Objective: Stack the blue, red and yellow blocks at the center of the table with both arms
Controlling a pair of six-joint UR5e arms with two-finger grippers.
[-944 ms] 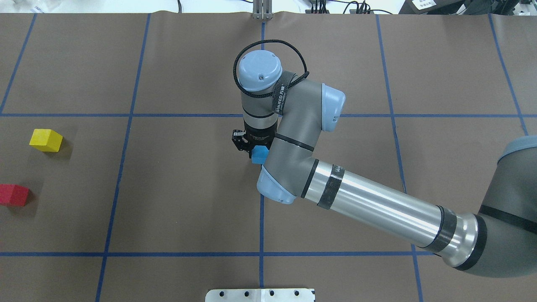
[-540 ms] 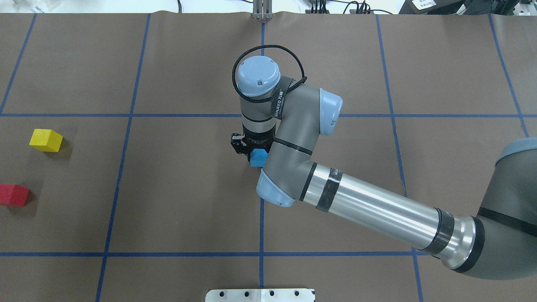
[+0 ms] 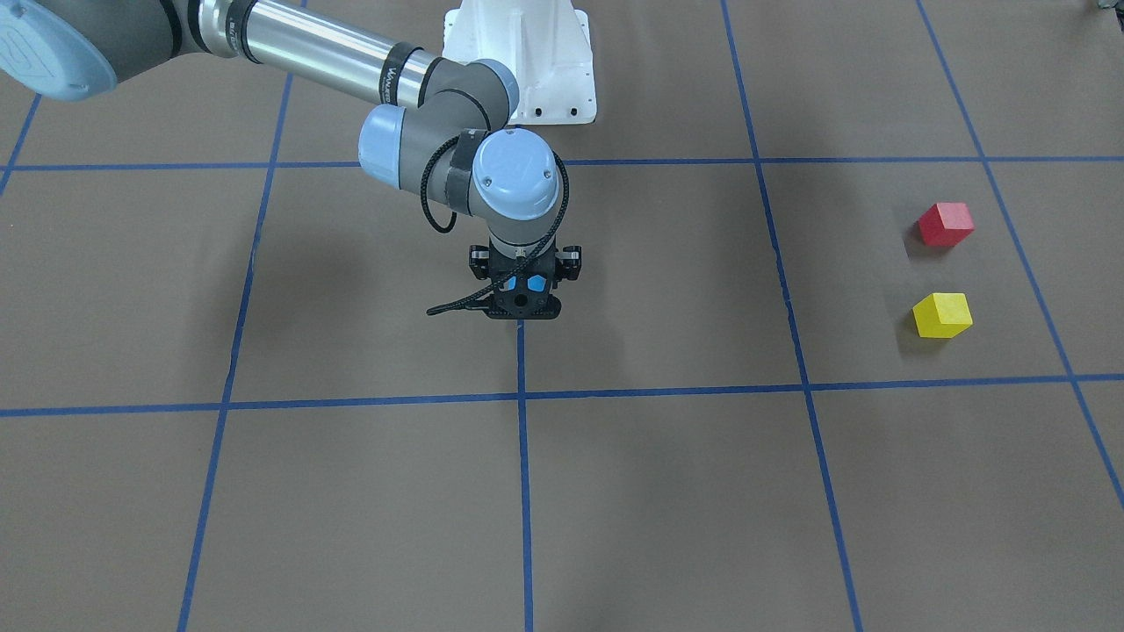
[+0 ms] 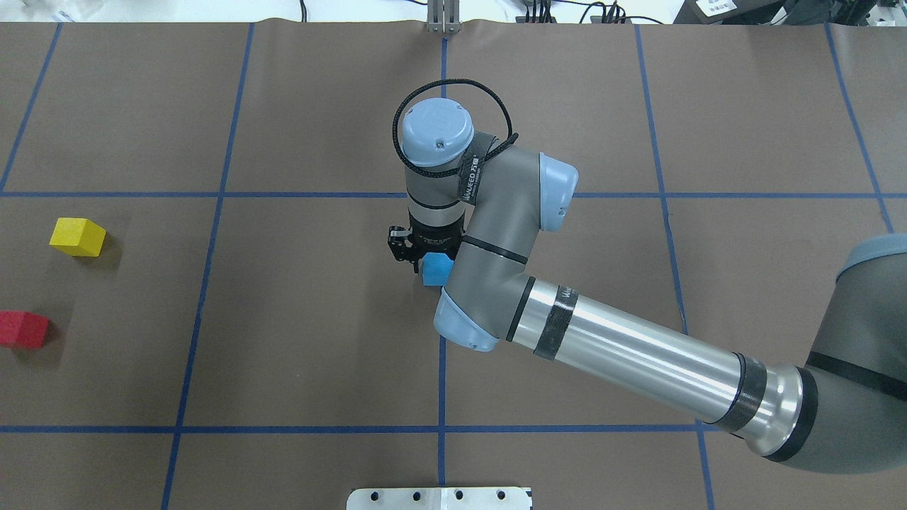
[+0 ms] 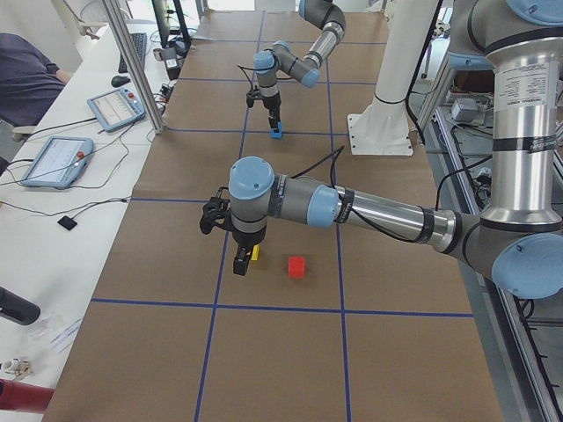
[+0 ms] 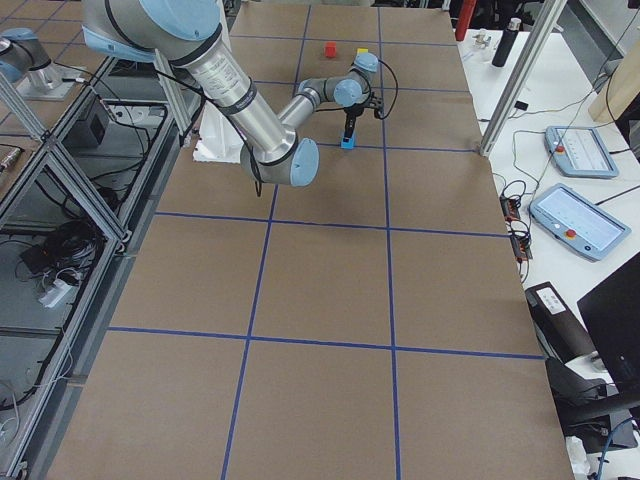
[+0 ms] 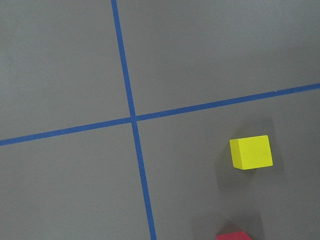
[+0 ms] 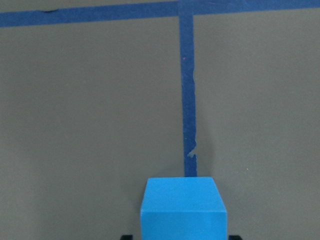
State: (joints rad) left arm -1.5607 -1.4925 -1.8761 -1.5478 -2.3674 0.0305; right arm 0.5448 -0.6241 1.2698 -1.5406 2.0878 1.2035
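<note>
My right gripper (image 3: 524,303) is opening around the blue block (image 3: 535,283) at the table's centre, by the blue tape cross. The block also shows in the overhead view (image 4: 437,269) and at the bottom of the right wrist view (image 8: 183,207); I cannot tell if it touches the table. The yellow block (image 4: 78,236) and red block (image 4: 23,329) lie apart at the far left. The left wrist view shows the yellow block (image 7: 251,152) and the red block's edge (image 7: 235,235) from above. My left gripper (image 5: 239,262) hangs over them; I cannot tell whether it is open or shut.
Blue tape lines (image 4: 441,368) divide the brown table into squares. The white robot base (image 3: 518,53) stands at the table's near edge. Tablets (image 5: 54,161) and a metal post (image 5: 132,61) lie along the operators' side.
My right wrist has dropped slightly with the blue block, which has shifted a little toward the robot's side. The yellow and red blocks have not moved.
</note>
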